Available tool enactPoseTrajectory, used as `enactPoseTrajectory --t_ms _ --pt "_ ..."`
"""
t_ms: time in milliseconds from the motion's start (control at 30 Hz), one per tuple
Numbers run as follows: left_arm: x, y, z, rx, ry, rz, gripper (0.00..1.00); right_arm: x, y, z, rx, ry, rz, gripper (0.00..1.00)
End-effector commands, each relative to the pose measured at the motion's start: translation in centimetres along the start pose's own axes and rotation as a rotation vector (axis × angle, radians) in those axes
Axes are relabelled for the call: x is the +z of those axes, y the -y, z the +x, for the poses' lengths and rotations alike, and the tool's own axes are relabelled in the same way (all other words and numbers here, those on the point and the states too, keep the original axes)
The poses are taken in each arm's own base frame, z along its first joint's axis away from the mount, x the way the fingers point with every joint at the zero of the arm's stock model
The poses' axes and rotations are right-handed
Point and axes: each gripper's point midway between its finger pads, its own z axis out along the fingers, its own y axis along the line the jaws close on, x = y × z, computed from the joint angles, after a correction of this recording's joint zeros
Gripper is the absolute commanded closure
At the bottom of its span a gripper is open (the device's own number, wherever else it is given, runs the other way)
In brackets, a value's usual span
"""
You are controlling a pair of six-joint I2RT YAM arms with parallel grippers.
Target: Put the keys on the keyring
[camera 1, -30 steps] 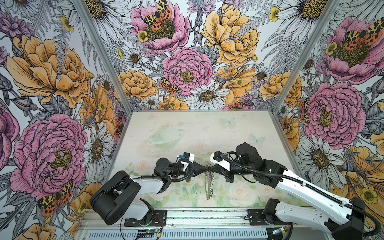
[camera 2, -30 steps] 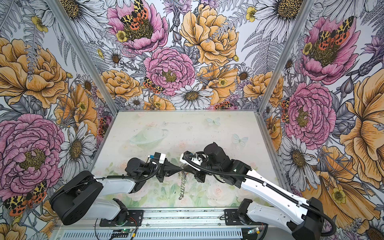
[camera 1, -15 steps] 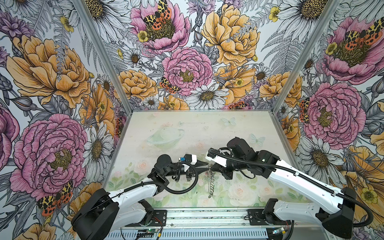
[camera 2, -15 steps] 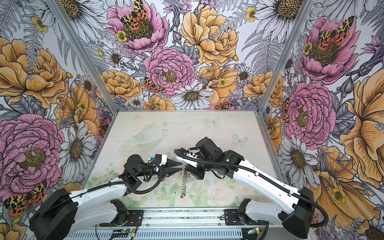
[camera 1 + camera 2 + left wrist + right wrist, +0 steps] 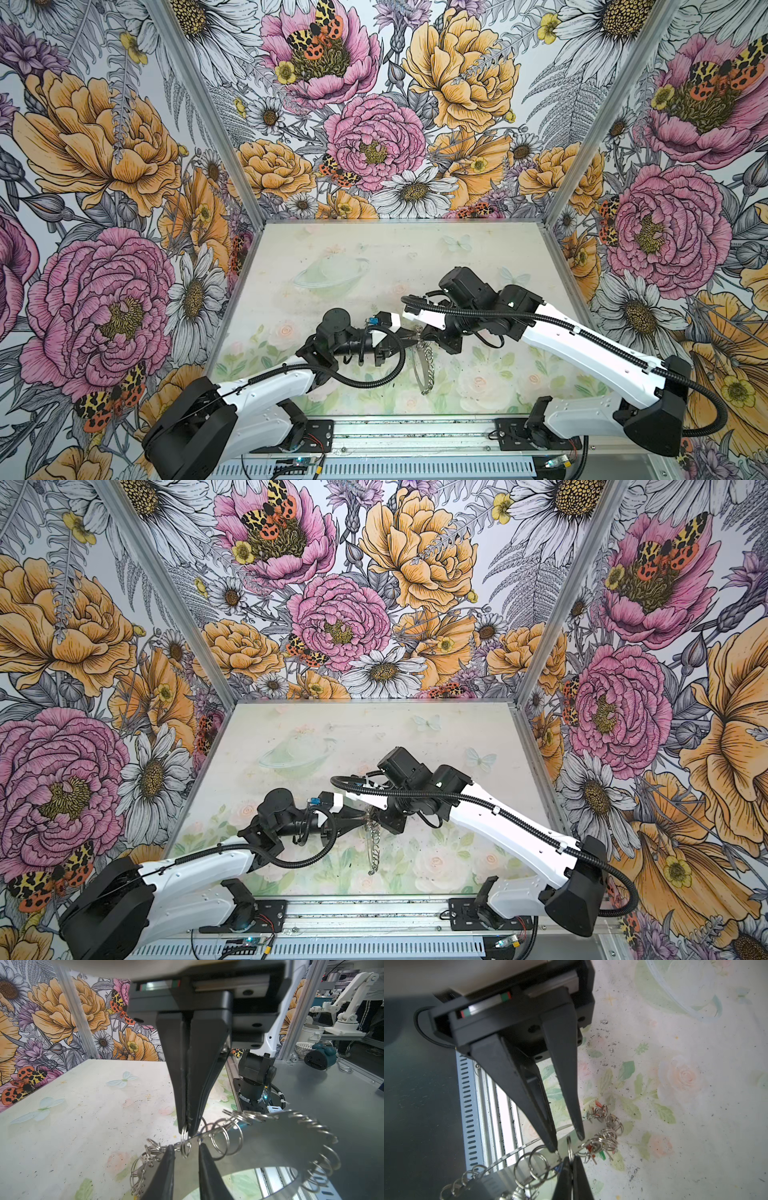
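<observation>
Floral-papered enclosure walls (image 5: 374, 137) stand on three sides, with pink and orange blooms and spotted moths. Below them lies a pale pastel counter (image 5: 374, 257) printed with roses, butterflies and a ringed planet, and speckled with dark grit.

Item 1 — large flat grey metal keyring hoop rimmed with small silver wire loops (image 5: 291, 1138). It is held up near the front middle of the counter, between the two arms. In both top views it hangs edge-on and chain-like below the point where the end effectors meet. Whether its lower end touches the counter cannot be told.

Item 2 — right end effector (image 5: 187, 1128), black, with tapered fingers. Its jaws are pressed together, pinching one small silver loop at the keyring's rim.

Item 3 — left end effector (image 5: 568, 1142), black, facing the right one tip to tip. Its jaws are parted by a narrow gap. Its fingertips (image 5: 167, 1167) stand either side of the pinched loop, astride the hoop's band.

Item 4 — small red and green plastic key tags (image 5: 598, 1105) on silver rings. They are glimpsed in the right wrist view among clustered rings just beside the fingertips. Whether they hang from the keyring or lie on the counter cannot be told.
</observation>
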Motion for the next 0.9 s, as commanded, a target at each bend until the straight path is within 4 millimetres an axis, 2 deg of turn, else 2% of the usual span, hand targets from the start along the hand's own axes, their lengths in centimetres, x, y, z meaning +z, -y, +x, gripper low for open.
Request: enactPoseTrajectory --t_ms 0,333,633,867 --pt "0.4 -0.3 -0.6 0.008 0.004 -0.004 0.82 -0.7 0.0 -1.9 -0.04 0.049 0.011 1.0" --pt "0.6 -0.5 -0.6 -0.007 0.0 -0.006 0.99 -0.3 0.2 -2.1 -0.046 0.041 0.023 0.98" --pt "0.0 -0.8 -1.4 -0.007 0.055 -0.028 1.0 -1.4 0.7 -1.8 -0.053 0.122 0.071 0.78" --pt "-0.5 0.0 -2.5 0.007 0.11 0.011 1.0 -1.6 1.1 -0.7 0.017 0.158 0.048 0.82"
